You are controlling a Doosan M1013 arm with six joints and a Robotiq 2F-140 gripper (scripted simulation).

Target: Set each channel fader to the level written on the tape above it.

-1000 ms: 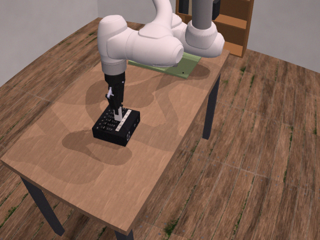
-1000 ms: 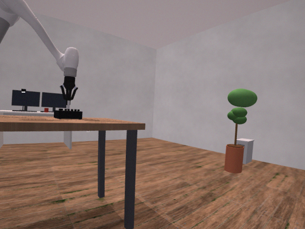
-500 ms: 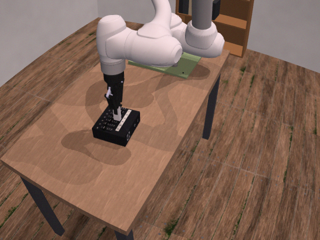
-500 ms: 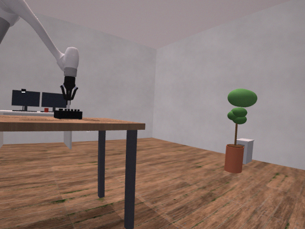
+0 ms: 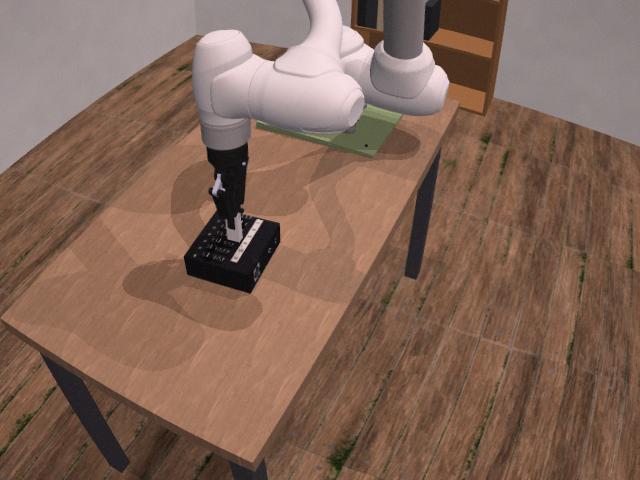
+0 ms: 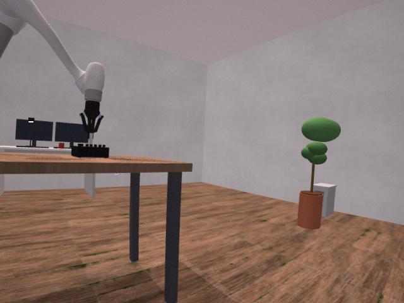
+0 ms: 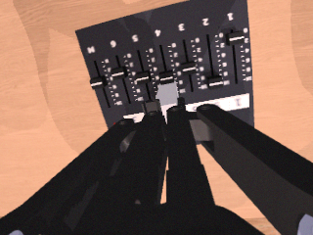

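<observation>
The black lighting desk (image 5: 217, 271) (image 6: 98, 152) (image 7: 85, 41) stands on its feet on the wooden table (image 5: 155, 330). In the wrist view its faders read M (image 7: 97, 82), 6 (image 7: 118, 73), 5 (image 7: 142, 76), 4 (image 7: 166, 76), 3 (image 7: 189, 66), 2 (image 7: 215, 82) and 1 (image 7: 236, 37). Fader 1 stands far up its slot and fader 2 sits low. The white tape strip (image 7: 230, 104) (image 5: 249, 240) is partly hidden by the fingers. My gripper (image 5: 235, 235) (image 6: 90, 141) (image 7: 170, 95) is shut with nothing between the fingers. Its tips point down just in front of fader 4's cap.
A green mat (image 5: 379, 129) lies at the table's far end under the arm's base. A wooden shelf (image 5: 465, 51) stands behind the table. Two monitors (image 6: 34, 129) stand on a desk beyond, and a potted plant (image 6: 314, 156) stands on the floor to the right.
</observation>
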